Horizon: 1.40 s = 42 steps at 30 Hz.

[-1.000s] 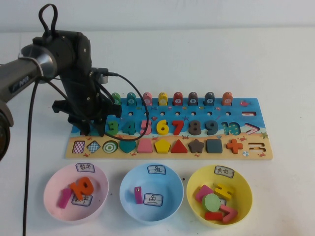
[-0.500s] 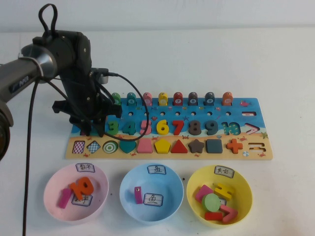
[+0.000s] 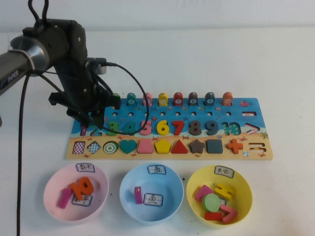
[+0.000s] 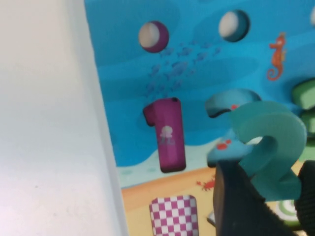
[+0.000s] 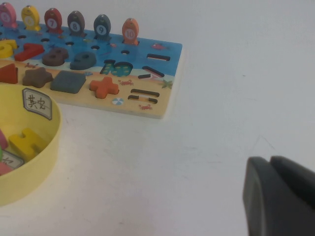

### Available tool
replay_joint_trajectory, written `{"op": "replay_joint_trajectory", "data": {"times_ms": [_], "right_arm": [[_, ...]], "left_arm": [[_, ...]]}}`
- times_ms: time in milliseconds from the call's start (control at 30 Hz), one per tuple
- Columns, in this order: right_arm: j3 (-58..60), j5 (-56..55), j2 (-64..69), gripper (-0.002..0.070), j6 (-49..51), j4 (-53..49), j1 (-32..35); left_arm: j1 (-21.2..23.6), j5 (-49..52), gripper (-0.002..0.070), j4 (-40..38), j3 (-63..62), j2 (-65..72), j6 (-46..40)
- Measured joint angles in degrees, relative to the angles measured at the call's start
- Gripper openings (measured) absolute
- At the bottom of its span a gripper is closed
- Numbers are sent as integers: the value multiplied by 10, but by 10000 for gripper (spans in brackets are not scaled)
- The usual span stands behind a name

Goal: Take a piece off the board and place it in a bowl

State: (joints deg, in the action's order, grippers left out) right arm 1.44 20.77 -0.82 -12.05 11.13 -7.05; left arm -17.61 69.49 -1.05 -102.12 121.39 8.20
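The left tool gripped the small teal-green wooden numeral "2", lifted just above its recess in the long blue-and-sandy wooden board, beside the purple "1". The right tool hung over bare tabletop, its fingers shut on nothing.

Lower end of teal "2" hidden behind left hand (fingertips cropped)

You see piece: matt teal paint, smooth face, edges slightly soft. Board: printed surface, low sheen, pale wood showing at edge. Pink bowl: smooth plastic, faint gloss, white paper labels. Left gripper: matt black plastic jaws around piece. Right gripper: same dull black finish. Bench: white, matt, smooth.
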Motion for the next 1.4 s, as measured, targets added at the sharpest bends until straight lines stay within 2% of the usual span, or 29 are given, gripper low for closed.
{"op": "replay_joint_trajectory", "data": {"times_ms": [167,300,533,900,1067,1400], "right_arm": [[0,0,0,-18,0,0,0],[0,0,0,-18,0,0,0],[0,0,0,-18,0,0,0],[0,0,0,-18,0,0,0],[0,0,0,-18,0,0,0],[0,0,0,-18,0,0,0]], "left_arm": [[0,1,210,0,1,-44,-22],[-5,0,210,14,48,-106,-27],[-12,-67,210,21,260,-286,-30],[-79,-283,210,-7,575,-562,-49],[-91,-309,210,-40,655,-609,-49],[-91,-343,210,-45,725,-624,-49]]}}
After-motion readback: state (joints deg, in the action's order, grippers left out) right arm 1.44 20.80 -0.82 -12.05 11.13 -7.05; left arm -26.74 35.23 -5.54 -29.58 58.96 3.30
